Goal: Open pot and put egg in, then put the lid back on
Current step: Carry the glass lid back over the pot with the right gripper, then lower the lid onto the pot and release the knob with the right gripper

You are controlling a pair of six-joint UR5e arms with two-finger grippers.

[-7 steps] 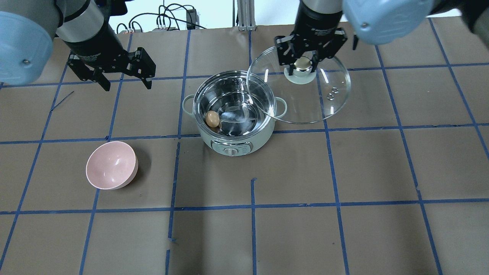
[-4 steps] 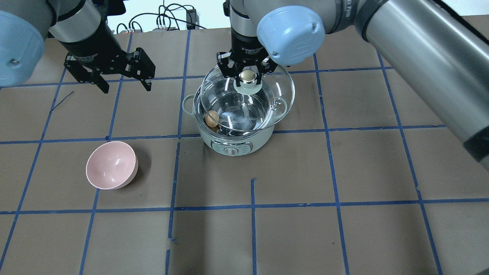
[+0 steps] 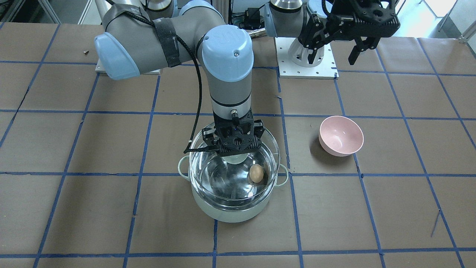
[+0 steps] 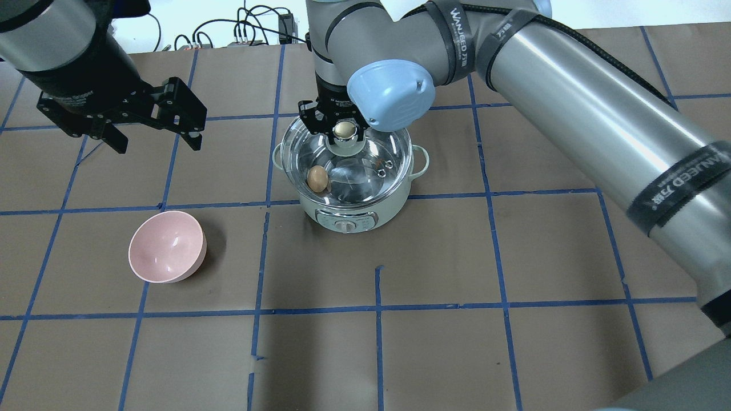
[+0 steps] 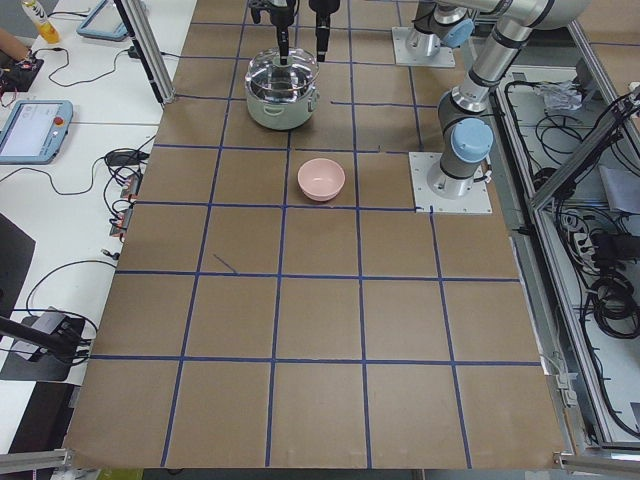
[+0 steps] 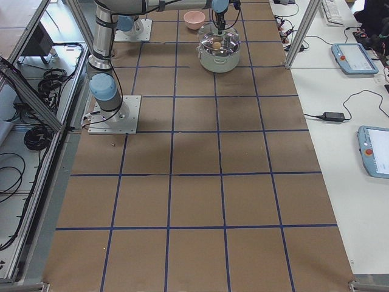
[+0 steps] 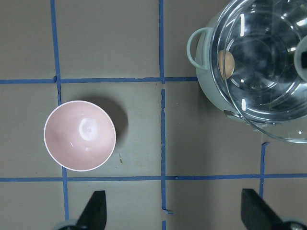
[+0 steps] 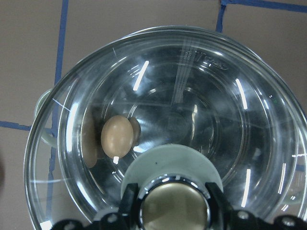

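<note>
The pale mint-green pot (image 4: pixel 394 206) stands mid-table, with the brown egg (image 4: pixel 318 178) inside on its steel bottom. My right gripper (image 4: pixel 344 130) is shut on the cream-gold knob of the clear glass lid (image 4: pixel 377 149) and holds the lid over the pot's mouth, slightly offset. I cannot tell whether the lid's rim rests on the pot. The right wrist view shows the egg (image 8: pixel 116 136) through the lid (image 8: pixel 249 143). The front view also shows the egg (image 3: pixel 256 173). My left gripper (image 4: pixel 158 142) is open and empty, raised to the pot's left.
An empty pink bowl (image 4: pixel 167 246) sits on the brown paper to the front left of the pot, and also shows in the left wrist view (image 7: pixel 79 135). The right arm's long links reach across the table's right half above the surface.
My right gripper carried the lid from the pot's back right, leftward over the pot, and lowered it toward the pot's mouth. My left arm shifted slightly left.
</note>
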